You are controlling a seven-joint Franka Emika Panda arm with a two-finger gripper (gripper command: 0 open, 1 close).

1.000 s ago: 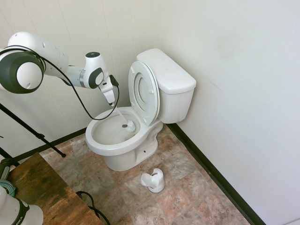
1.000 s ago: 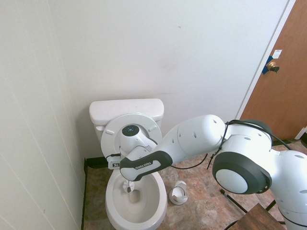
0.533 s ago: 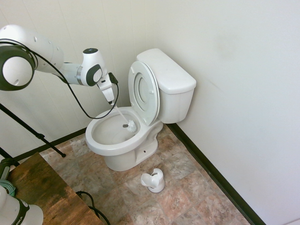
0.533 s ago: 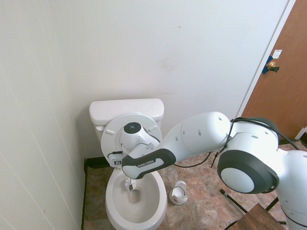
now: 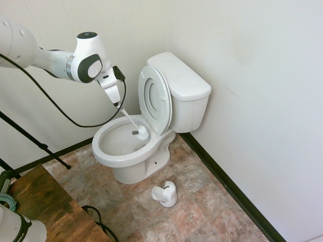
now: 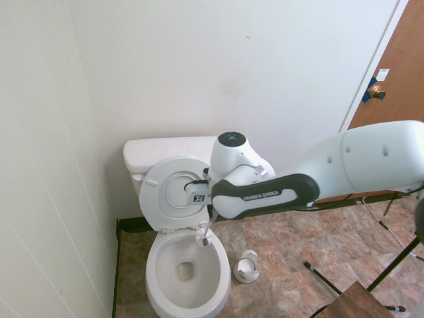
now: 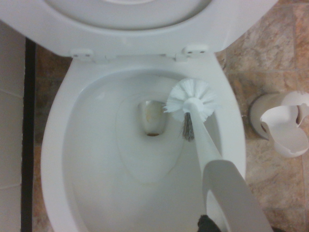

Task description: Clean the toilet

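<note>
The gripper is clamping the toilet brush by its handle, bristles hanging over the toilet bowl beside the wall. Advisable: keep the brush vertical, lifting clear toward the holder.

White ceramic toilet, seat and lid raised, bowl open.

Glossy white throughout; stands on mottled brown floor tiles in a corner between two pale walls. Boxy tank with flat lid backs against the wall. Ring seat and lid tipped up together, leaning against the tank front, ring opening facing out over the bowl. Oval bowl fully exposed, broad smooth rim, inner surface pale and shiny. Small dark drain at the bottom of the bowl with a faint brownish mark at its lower edge. Two hinge mounts visible at the back of the rim.
</note>
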